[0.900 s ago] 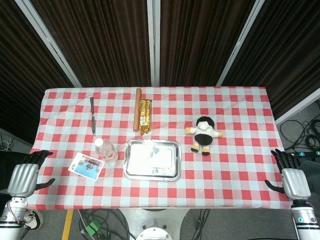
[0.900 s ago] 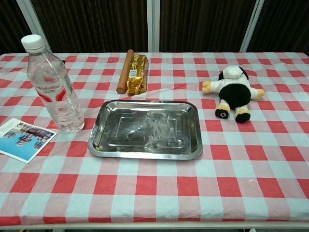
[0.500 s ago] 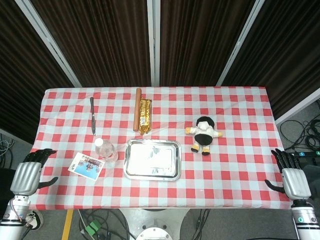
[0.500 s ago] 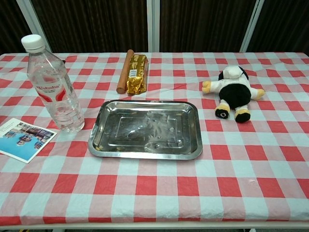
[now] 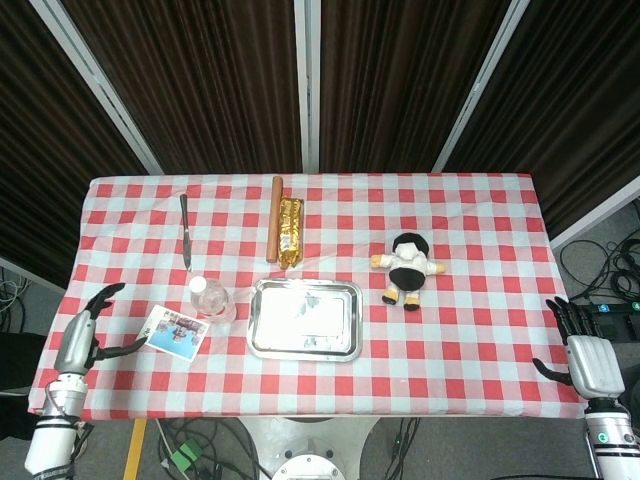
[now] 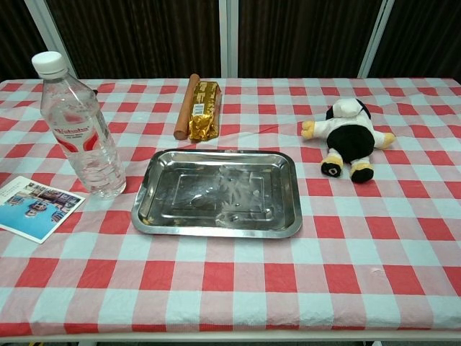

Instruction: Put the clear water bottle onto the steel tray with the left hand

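Note:
The clear water bottle (image 5: 210,299) (image 6: 81,128) stands upright with a white cap and red label, just left of the steel tray (image 5: 305,318) (image 6: 220,193). The tray holds nothing. In the head view my left hand (image 5: 82,332) hovers over the table's left edge, fingers spread and empty, well left of the bottle. My right hand (image 5: 586,357) hangs off the table's right front corner, fingers apart, holding nothing. Neither hand shows in the chest view.
A picture card (image 5: 173,329) (image 6: 34,205) lies left of the bottle. A knife (image 5: 185,231) lies behind it. A wooden rolling pin (image 5: 273,232) and a gold-wrapped packet (image 5: 290,233) lie behind the tray. A plush toy (image 5: 405,269) (image 6: 348,139) sits right of the tray.
My left hand has turned edge-on and moved right and up, onto the table's left edge. The right hand stayed in about the same place. Bottle and tray have not moved.

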You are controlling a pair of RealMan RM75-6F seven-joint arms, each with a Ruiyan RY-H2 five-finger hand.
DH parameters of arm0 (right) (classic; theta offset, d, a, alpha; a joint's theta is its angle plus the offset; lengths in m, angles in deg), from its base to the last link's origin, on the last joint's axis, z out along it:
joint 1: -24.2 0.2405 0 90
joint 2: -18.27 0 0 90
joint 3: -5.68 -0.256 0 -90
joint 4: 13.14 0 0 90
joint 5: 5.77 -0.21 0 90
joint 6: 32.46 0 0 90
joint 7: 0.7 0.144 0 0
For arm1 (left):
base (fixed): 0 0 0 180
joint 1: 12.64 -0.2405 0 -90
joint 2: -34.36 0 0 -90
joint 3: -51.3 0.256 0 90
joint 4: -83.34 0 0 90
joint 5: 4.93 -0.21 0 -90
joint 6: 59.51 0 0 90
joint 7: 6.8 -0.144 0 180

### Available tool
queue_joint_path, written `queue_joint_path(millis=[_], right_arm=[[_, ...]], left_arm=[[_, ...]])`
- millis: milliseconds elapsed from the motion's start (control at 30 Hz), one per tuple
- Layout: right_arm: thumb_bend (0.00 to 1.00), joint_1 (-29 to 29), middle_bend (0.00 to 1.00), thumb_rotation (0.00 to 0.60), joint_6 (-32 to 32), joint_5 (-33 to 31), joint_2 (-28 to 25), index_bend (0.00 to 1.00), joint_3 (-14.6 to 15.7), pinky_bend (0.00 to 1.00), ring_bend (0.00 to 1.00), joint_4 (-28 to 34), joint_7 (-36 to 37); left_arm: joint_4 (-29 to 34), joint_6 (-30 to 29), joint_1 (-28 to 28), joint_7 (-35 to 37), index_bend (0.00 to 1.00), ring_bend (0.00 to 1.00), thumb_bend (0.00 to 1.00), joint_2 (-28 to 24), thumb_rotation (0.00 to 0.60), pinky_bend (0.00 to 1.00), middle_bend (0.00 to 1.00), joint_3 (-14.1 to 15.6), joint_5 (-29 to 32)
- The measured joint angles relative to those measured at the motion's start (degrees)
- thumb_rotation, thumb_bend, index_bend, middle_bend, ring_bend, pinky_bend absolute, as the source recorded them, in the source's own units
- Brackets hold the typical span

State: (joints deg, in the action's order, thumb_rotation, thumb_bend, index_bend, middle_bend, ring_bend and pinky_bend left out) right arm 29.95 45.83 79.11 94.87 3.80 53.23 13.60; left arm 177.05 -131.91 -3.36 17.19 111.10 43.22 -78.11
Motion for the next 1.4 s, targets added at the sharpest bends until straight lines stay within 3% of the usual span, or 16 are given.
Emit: queue_joint_path(millis=[100, 267, 567, 967, 1133, 1300, 1400], right_arm=[[0.12, 0.1, 0.04, 0.6, -0.5, -0.2, 0.2, 0.07, 0.0, 0.0, 0.0, -0.3, -0.1], [0.12, 0.1, 0.04, 0.6, -0.7, -0.6, 0.2, 0.07, -0.2, 0.0, 0.0, -0.6, 0.1], [0.12, 0.1, 0.04, 0.6, -0.5, -0.5, 0.0, 0.07, -0.3, 0.0, 0.0, -0.6, 0.7], [0.12, 0.2, 0.04, 0.6, -1.1, -1.0, -0.3, 0.07, -0.5, 0.0, 0.0, -0.5, 1.4], [0.12, 0.3, 0.04, 0.6, -1.3, -1.2, -0.4, 0.07, -0.7, 0.0, 0.0, -0.4, 1.6], [0.12, 0.3, 0.04, 0.6, -1.5, -1.3, -0.4, 0.07, -0.7, 0.0, 0.0, -0.2, 1.5], [0.12, 0.3, 0.04, 0.6, -1.4, -1.3, -0.5, 0.07, -0.8, 0.0, 0.0, -0.1, 1.5]], left_arm=[[-1.2, 2.8, 1.3, 5.0, 0.21, 0.17, 0.0, 3.2, 0.6, 0.22, 0.25, -2.0, 2.5], [-3.4, 5.1, 3.3, 5.8, 0.21, 0.17, 0.0, 6.9, 0.6, 0.22, 0.25, -3.3, 3.8], [-3.8, 6.7, 7.2, -0.3, 0.21, 0.17, 0.0, 9.9, 0.6, 0.22, 0.25, -4.4, 3.5], [-3.7, 11.7, 13.0, -4.9, 0.21, 0.17, 0.0, 14.7, 0.6, 0.22, 0.25, -7.6, 8.4], [-3.7, 12.3, 13.6, -4.3, 0.3, 0.19, 0.04, 15.0, 0.6, 0.22, 0.36, -7.7, 8.5], [-3.6, 11.8, 14.2, -5.1, 0.51, 0.33, 0.12, 15.5, 0.6, 0.31, 0.57, -8.1, 8.7], [-3.3, 11.5, 14.4, -5.9, 0.56, 0.39, 0.15, 15.5, 0.6, 0.35, 0.62, -8.1, 8.8]])
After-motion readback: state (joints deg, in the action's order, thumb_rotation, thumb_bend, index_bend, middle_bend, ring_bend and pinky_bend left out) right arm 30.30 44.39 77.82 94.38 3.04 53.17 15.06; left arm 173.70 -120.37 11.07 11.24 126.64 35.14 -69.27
